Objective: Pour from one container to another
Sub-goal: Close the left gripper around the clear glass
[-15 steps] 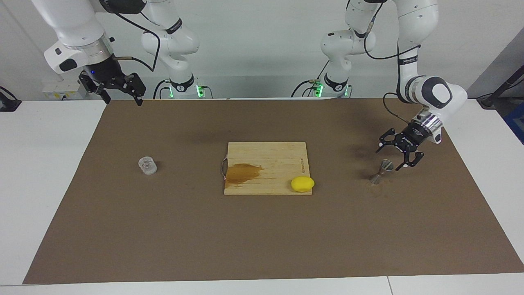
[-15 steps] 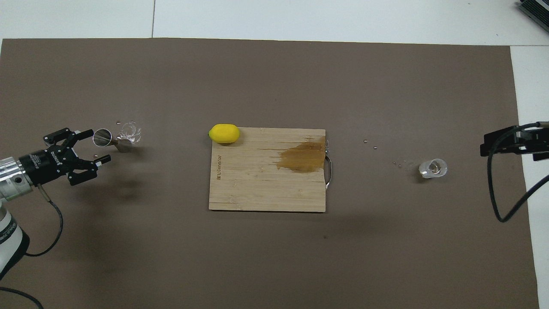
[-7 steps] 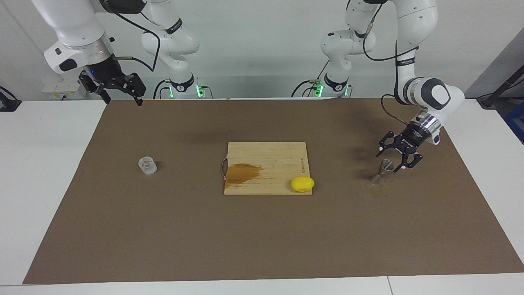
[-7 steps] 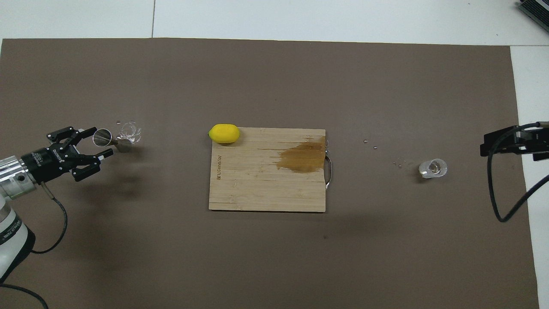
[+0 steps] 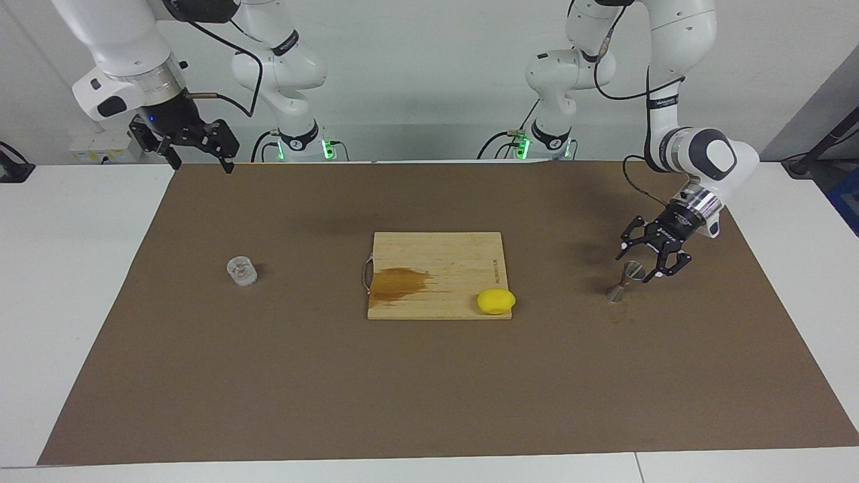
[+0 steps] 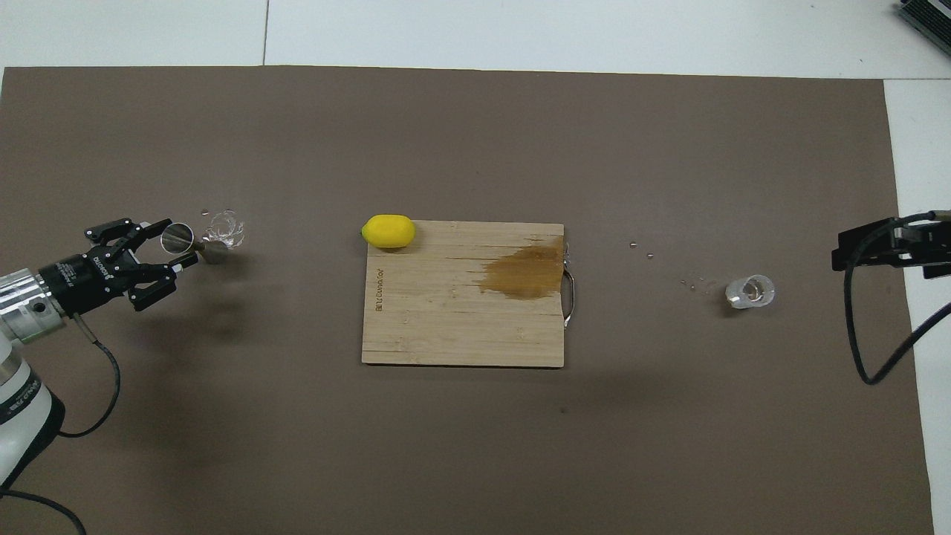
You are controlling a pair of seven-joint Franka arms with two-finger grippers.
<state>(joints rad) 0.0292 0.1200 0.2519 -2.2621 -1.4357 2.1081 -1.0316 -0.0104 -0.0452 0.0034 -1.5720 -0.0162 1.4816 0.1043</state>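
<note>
The silver hourglass jigger (image 5: pixel 619 290) (image 6: pixel 209 251) stands upright on the brown mat at the left arm's end of the table. My left gripper (image 5: pixel 635 265) (image 6: pixel 177 241) reaches down at a slant, its open fingers straddling the jigger's upper cone with small gaps. The small clear glass cup (image 5: pixel 241 271) (image 6: pixel 750 290) stands alone on the mat toward the right arm's end. My right gripper (image 5: pixel 199 159) waits open, raised over the mat's edge at its own end; only its edge (image 6: pixel 880 249) shows in the overhead view.
A wooden cutting board (image 5: pixel 463 251) (image 6: pixel 446 327) with a brown stain lies at mid-table, a yellow lemon (image 5: pixel 496 301) (image 6: pixel 388 231) at its corner. A glinting clear patch (image 6: pixel 224 227) lies beside the jigger. Droplets (image 6: pixel 640 249) dot the mat between board and cup.
My left gripper's fingers have drawn somewhat closer together around the jigger's upper cone, and the hand has shifted slightly. The jigger, the glass cup and the right arm have not moved.
</note>
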